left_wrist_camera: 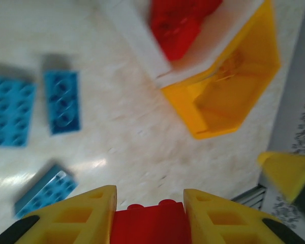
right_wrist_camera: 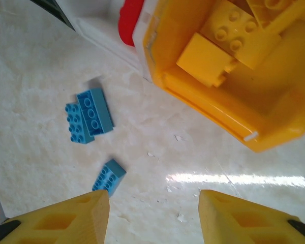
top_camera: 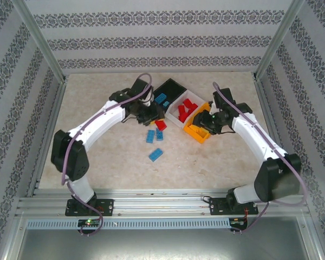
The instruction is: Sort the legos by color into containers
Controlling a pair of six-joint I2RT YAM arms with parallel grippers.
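Red brick (left_wrist_camera: 148, 229) clamped in left gripper (left_wrist_camera: 148, 207), right gripper (right_wrist_camera: 153, 203) open and empty; next: carry over white bin (left_wrist_camera: 134, 35) with reds (left_wrist_camera: 178, 25), release.

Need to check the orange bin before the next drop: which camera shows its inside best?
Right wrist: the orange bin sits close and sharp, orange bricks inside. Top external shows it small, partly behind the right gripper. Left wrist shows it blurred, from one corner.
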